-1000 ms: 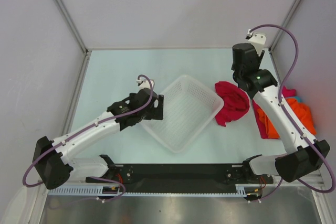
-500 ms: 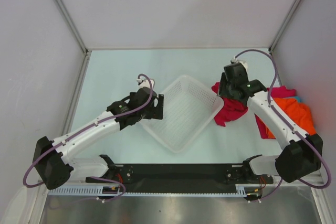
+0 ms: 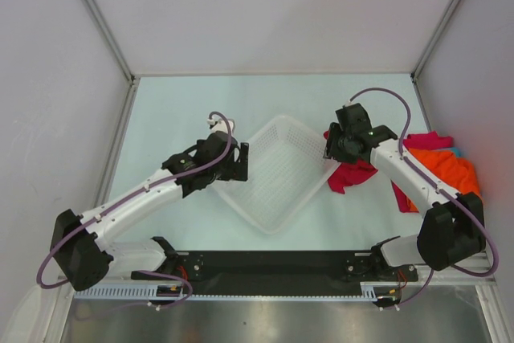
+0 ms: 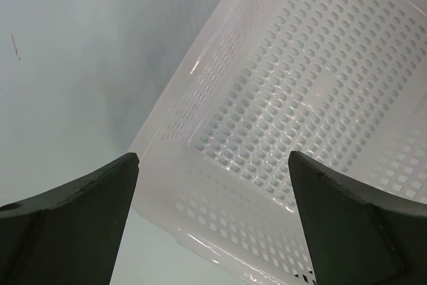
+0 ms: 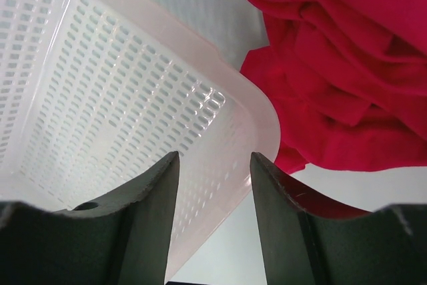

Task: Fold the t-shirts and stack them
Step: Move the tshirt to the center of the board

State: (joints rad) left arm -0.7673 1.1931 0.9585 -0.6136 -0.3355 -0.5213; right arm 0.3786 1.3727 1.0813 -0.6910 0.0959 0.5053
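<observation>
One crimson t-shirt lies crumpled on the table, just beside the right corner of the white lattice basket and seemingly touching it. Other t-shirts, orange, magenta and a sliver of teal, sit heaped further right.

Cloth judged light, limp, not slippery; likely to drape and drag rather than slide. Best hold: pinch a raised fold at the top of the bunch, then find the shoulders to spread it flat.

Right gripper hovers at the basket's corner, close by the crimson cloth, jaws parted, holding nothing. Left gripper hangs over the basket's opposite rim, jaws spread wide, empty. No shirt folded yet.
</observation>
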